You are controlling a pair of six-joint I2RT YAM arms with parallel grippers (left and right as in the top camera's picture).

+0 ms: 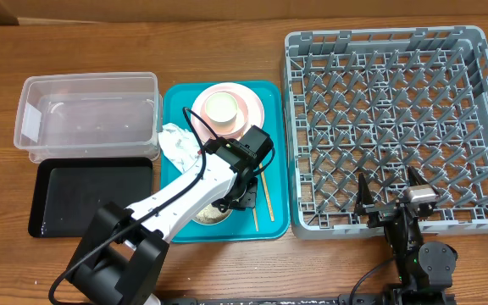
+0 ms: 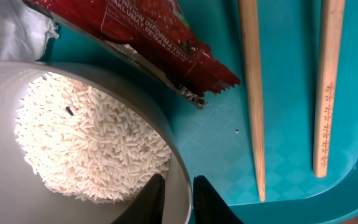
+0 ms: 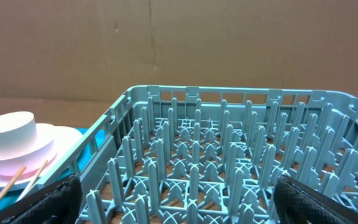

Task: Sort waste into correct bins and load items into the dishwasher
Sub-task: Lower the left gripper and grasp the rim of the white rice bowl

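White rice (image 2: 86, 143) filling the bowl (image 2: 138, 99) at the teal tray's (image 2: 278, 74) near end, plain only from the left wrist; overhead, mostly hidden under the arm (image 1: 185, 191). Left claw (image 2: 179, 200) closing on that bowl's rim, one finger inside, one outside. Red wrapper (image 2: 154, 31) at its rim, chopsticks (image 2: 252, 93) alongside. Pink plate (image 1: 257, 106) farther back. Right claw (image 3: 185, 205) spread wide, empty, above the grey rack's (image 3: 229, 93) near wall.

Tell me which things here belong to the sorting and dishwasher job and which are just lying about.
Job: napkin, wrapper, rice bowl, plate, cup, chopsticks, tub, black tray, rack.
Lying about: teal tray, table.
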